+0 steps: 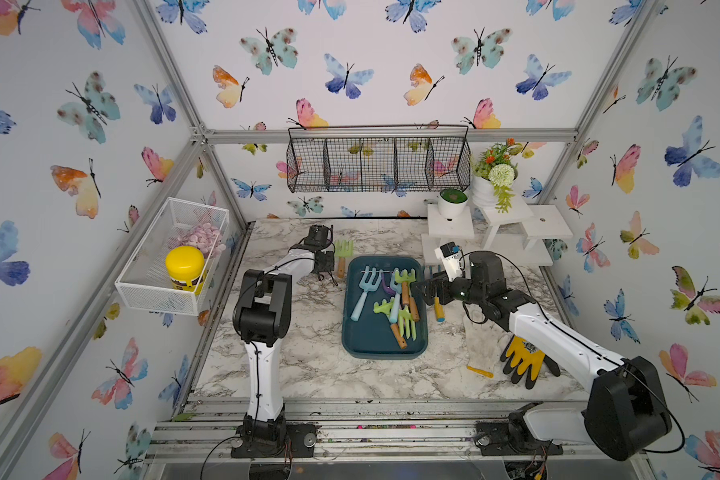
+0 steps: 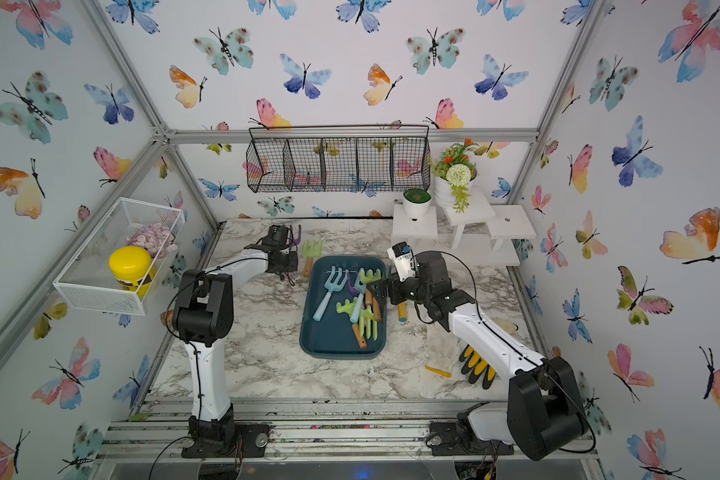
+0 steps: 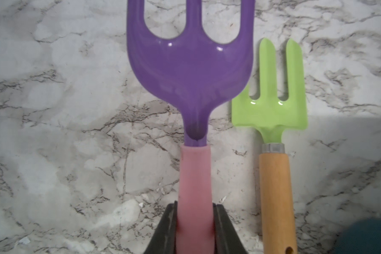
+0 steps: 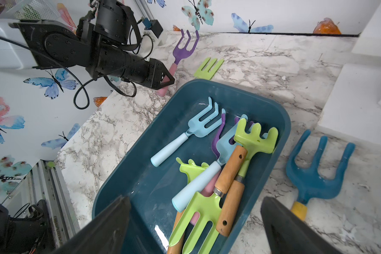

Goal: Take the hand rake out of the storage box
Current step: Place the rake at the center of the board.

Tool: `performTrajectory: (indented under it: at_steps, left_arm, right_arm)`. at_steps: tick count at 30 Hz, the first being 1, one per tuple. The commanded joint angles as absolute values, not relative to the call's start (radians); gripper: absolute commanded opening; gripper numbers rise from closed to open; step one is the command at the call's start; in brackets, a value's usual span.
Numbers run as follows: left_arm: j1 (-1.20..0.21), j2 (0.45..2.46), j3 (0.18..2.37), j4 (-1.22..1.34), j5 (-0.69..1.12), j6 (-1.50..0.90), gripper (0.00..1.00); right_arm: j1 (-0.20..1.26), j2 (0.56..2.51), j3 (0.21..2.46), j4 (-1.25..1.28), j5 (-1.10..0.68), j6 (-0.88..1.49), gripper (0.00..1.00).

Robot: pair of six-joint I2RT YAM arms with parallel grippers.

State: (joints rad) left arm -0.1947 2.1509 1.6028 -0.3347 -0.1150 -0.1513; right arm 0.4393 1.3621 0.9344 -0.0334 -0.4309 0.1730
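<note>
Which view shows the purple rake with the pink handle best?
The left wrist view: the purple rake fills it, its pink handle clamped in the left gripper. In the right wrist view the rake is small; in a top view only its tines show.

Robot lab cell staged as a potting corner: aluminium frame (image 1: 242, 135), butterfly wallpaper (image 1: 346, 77), marble-look bench (image 1: 316, 365), two rail-mounted arms (image 1: 262, 374), potted plants (image 1: 497, 172), storage box (image 1: 371, 336) of hand rakes (image 1: 368, 280)
</note>
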Motion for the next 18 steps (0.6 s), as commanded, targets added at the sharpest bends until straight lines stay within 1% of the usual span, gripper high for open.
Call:
performTrajectory:
  at_steps: [1,18]
  left_arm:
    - [-0.18,2.18,1.643,-0.363,-0.075,-0.12,0.13]
    - [-0.18,2.309,1.803,-0.541,-0.061,-0.093,0.17]
  right_arm:
    - [0.439,1.384,0.976,-0.037,-0.447,0.134,1.0]
    - [0.439,1.382,0.952,-0.028,-0.442,0.124,1.0]
